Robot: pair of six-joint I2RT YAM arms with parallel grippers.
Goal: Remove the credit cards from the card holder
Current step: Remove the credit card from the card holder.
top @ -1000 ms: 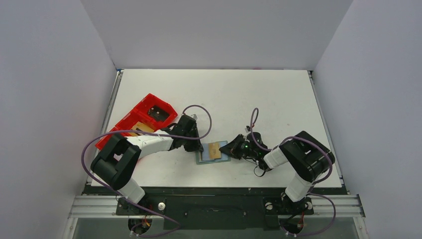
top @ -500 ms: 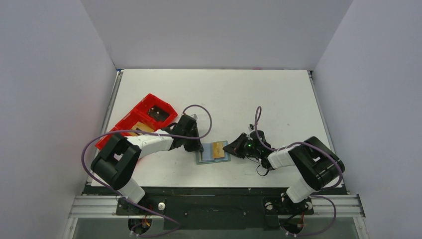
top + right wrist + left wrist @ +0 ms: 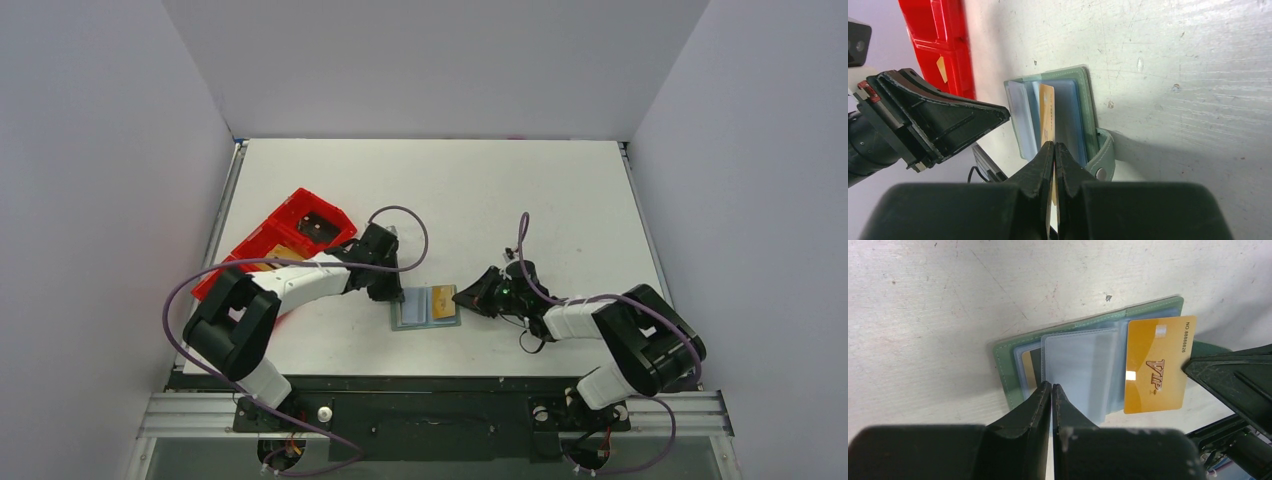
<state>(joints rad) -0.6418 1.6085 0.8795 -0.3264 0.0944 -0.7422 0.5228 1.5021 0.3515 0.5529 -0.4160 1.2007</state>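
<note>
Risk — right gripper, clamped on card, drags holder if left gripper, shut, apparently pinning it, slips.

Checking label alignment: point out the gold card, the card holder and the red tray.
gold card [image 3: 1155,370], left wrist view, middle of its printed face.
card holder [image 3: 1005,367], left wrist view, green border along its left edge.
red tray [image 3: 945,30], right wrist view, a bare red part.

"VIP" in ornate letters on the gold credit card, with "NO 88888826" along its edge, last digits unsure.
</note>
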